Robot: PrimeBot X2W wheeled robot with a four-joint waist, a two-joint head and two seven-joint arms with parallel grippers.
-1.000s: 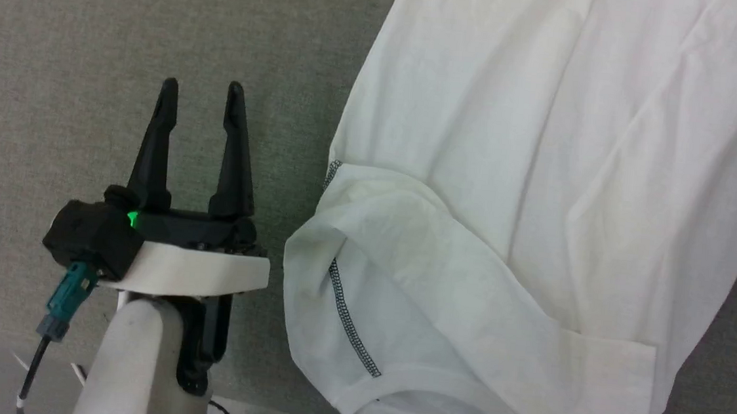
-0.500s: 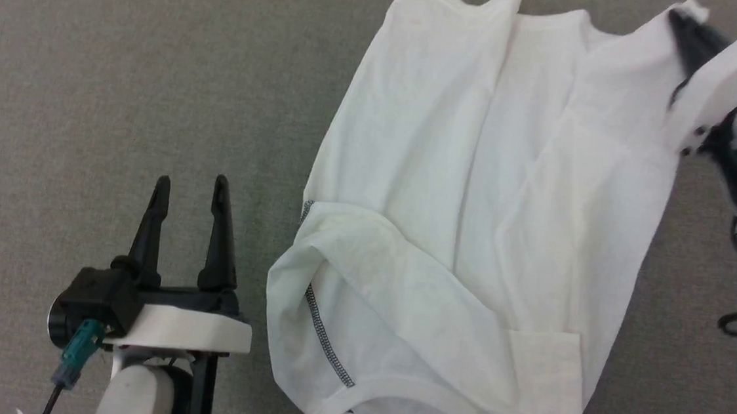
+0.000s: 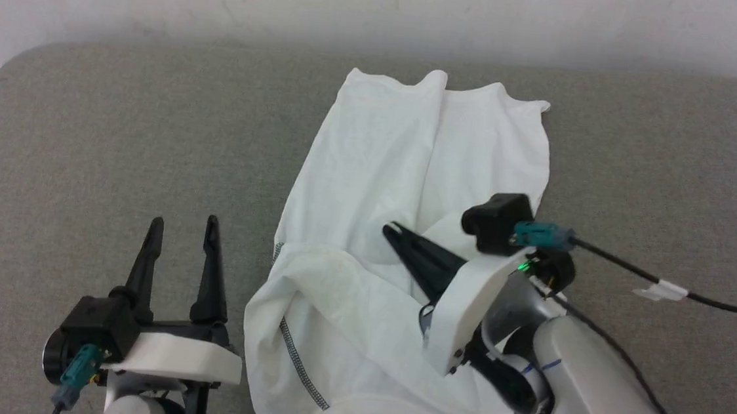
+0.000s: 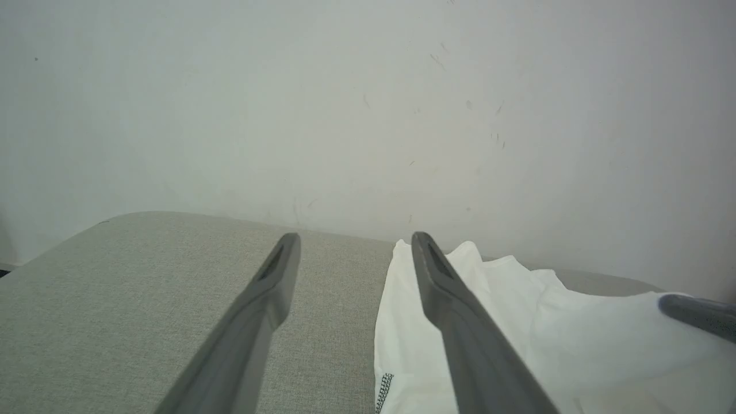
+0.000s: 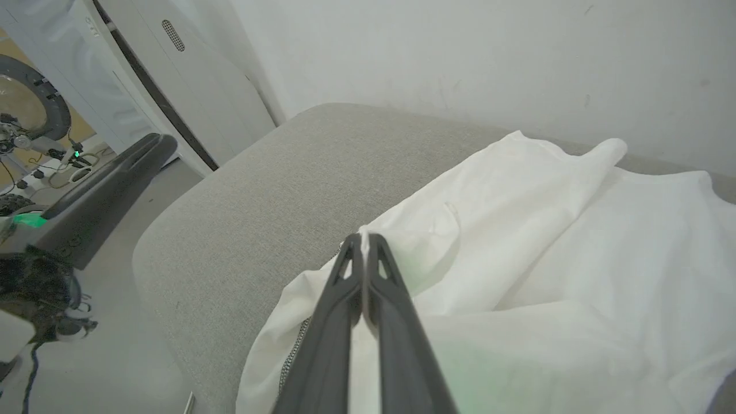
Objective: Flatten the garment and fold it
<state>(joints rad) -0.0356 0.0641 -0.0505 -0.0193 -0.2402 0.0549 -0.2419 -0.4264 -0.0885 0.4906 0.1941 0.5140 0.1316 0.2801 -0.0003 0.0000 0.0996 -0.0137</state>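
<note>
Nearest you, the left gripper [image 3: 184, 222] stands fully spread and empty, just beside the garment [image 3: 380, 142]. The right gripper [image 3: 392, 228] is clamped on a thin fold mid-shirt. Beyond it, the garment lies rumpled on the grey pad [image 3: 117, 134]. Risk: that slim pinch may slip and drop the fold crooked.

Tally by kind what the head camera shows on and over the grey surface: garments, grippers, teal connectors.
Garment, white: 1
Grippers: 2 (left gripper open beside the garment; right gripper shut on a fold of it)
Teal connectors, one at each wrist: 2
Total: 5
</note>
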